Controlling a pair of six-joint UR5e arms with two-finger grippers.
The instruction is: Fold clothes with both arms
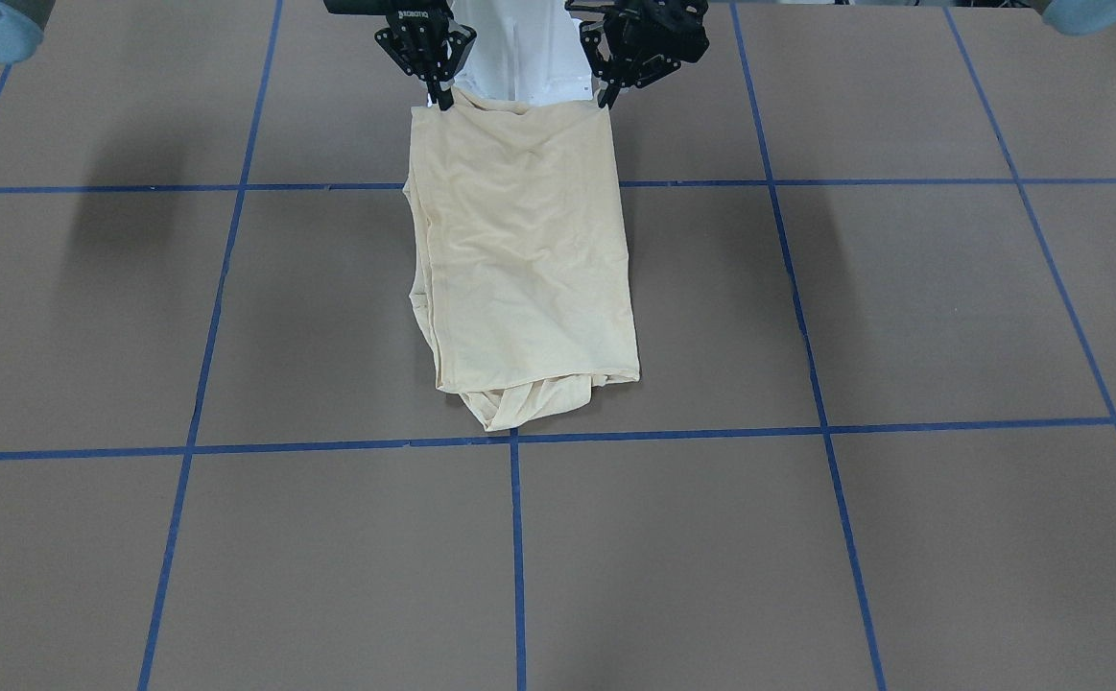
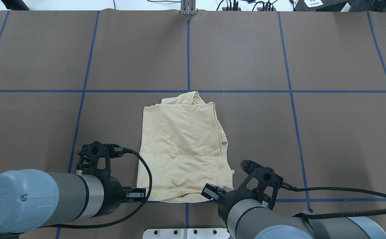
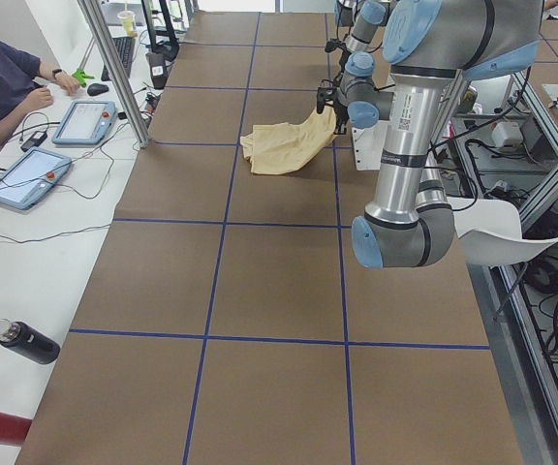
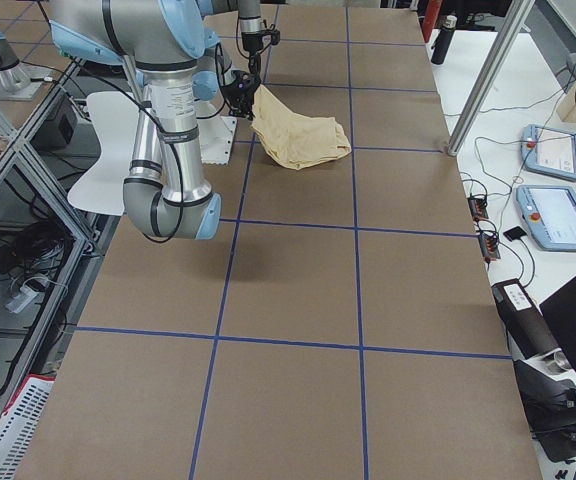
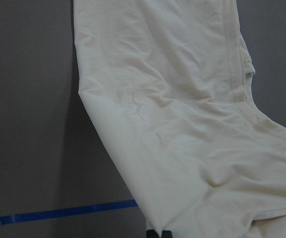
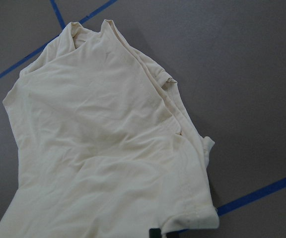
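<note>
Centre frame, seen from across the brown bench (image 1: pixel 903 307) gridded with blue tape (image 1: pixel 515 537): a cream-yellow T-shirt (image 1: pixel 524 259), folded into a long panel. Pinched at both upper corners near the top edge of the frame, at left by the right tool (image 1: pixel 442 99) and at right by the left tool (image 1: pixel 605 97), with jaws pressed together on the fabric. Lifted off the bench along that held edge in both side views, sloping down from the tools to lie flat farther out. Bunched at the lower end, with a loose fold poking out just short of a tape line. From overhead, spread across the lower middle of the frame between the left arm (image 2: pixel 63 196) and the right arm (image 2: pixel 262 217), held edge at the bottom. Through the left wrist camera, draped over the right of the frame, directly above dark fingertips (image 5: pixel 154 234) at the bottom edge; through the right wrist camera, fanning from bottom centre toward the upper left.
</note>
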